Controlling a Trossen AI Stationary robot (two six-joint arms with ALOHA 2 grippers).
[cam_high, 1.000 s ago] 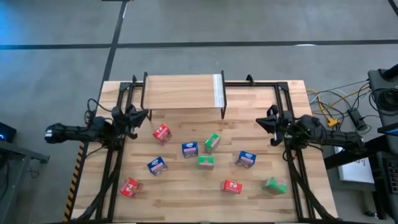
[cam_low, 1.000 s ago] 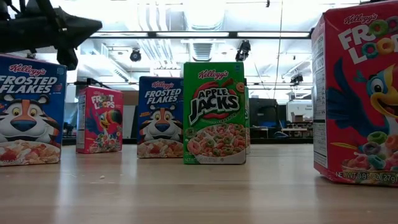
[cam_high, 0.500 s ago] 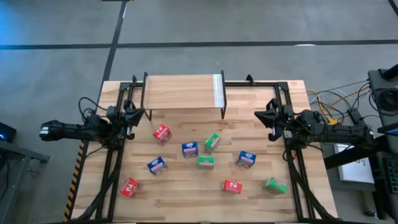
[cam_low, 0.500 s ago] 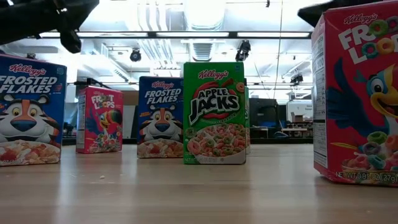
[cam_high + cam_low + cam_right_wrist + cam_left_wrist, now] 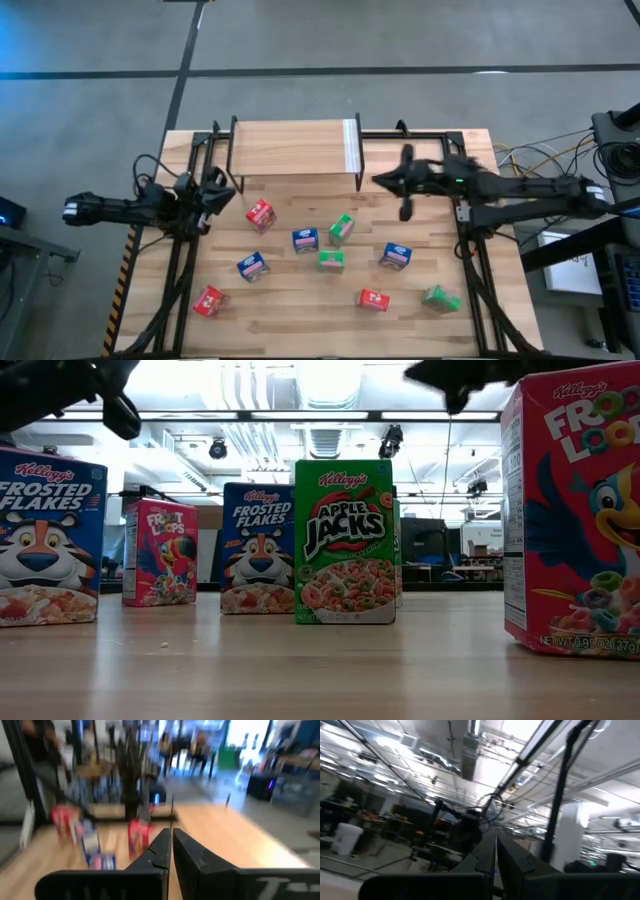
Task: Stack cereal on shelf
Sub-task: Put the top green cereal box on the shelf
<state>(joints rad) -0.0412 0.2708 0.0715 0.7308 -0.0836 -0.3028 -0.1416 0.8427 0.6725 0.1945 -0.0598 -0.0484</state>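
Beside the shelf (image 5: pixel 295 147), the right gripper (image 5: pixel 378 180) reaches level, closed.

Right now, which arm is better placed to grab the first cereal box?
Probably the right. Its shut right gripper reaches over the table near the green box, while the shut left gripper sits at the left edge.

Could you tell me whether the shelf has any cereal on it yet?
Empty. The shelf shows only its bare top board from above; the boxes lie on the table.
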